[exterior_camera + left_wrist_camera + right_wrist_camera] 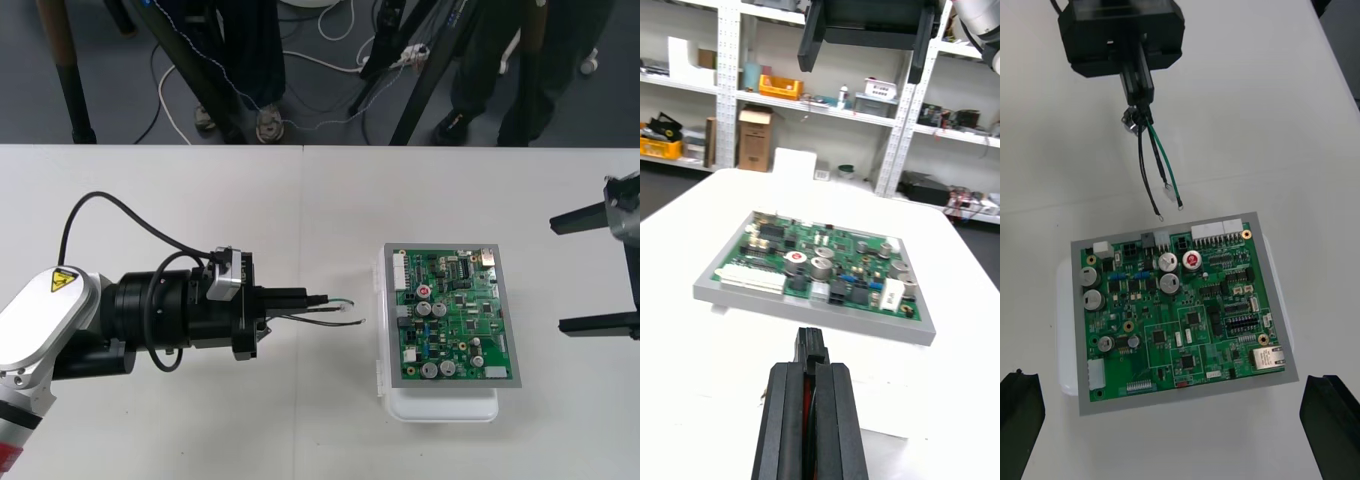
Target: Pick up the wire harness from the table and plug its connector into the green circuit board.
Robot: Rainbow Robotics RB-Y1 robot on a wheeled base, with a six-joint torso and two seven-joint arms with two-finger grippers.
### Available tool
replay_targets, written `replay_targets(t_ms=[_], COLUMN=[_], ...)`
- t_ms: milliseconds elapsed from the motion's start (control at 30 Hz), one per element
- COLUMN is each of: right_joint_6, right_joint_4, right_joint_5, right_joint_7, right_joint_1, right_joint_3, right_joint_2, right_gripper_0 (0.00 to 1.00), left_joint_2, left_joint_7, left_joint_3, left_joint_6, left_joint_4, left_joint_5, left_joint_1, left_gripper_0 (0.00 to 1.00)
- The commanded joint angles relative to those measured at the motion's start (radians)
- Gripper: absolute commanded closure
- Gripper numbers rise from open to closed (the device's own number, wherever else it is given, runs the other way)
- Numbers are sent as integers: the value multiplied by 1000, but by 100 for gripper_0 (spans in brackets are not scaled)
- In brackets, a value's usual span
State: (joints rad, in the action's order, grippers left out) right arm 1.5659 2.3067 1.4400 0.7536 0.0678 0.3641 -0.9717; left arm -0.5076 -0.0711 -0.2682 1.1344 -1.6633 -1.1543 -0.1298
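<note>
The green circuit board lies on its white base right of the table's centre. My left gripper hovers just left of it, pointing at it, shut on the wire harness. Thin green and black wires trail from the left gripper's fingers toward the board's edge, and the round metal socket hangs beside them. The small black plug sticks out between my shut left fingers, short of the board. My right gripper stands open at the right side.
The right gripper hangs open high to the right of the board, and its fingers frame the board in its wrist view. Bare table surrounds the base; the table's far edge and a cable-strewn floor lie beyond.
</note>
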Motion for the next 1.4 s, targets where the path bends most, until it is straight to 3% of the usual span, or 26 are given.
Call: replay_targets(t_ms=[33,667,1400], right_joint_6=[5,5,5], right_joint_4=[79,157,115], right_joint_5=[48,208,217], right_joint_7=[-53,-123,-168], right_joint_1=[-63,-92,-91], right_joint_3=[21,-113,-113], right_joint_2=[-45,-45,-33], right_gripper_0=[0,0,0], left_joint_2=[41,184,193], left_joint_7=[-12,-222,-263], left_joint_3=[-8,-72,-91], left_joint_6=[104,197,200], left_joint_4=[59,419,419], left_joint_5=[-2,51,53], left_joint_1=[-53,-163,-221], left_gripper_0=[100,100,100])
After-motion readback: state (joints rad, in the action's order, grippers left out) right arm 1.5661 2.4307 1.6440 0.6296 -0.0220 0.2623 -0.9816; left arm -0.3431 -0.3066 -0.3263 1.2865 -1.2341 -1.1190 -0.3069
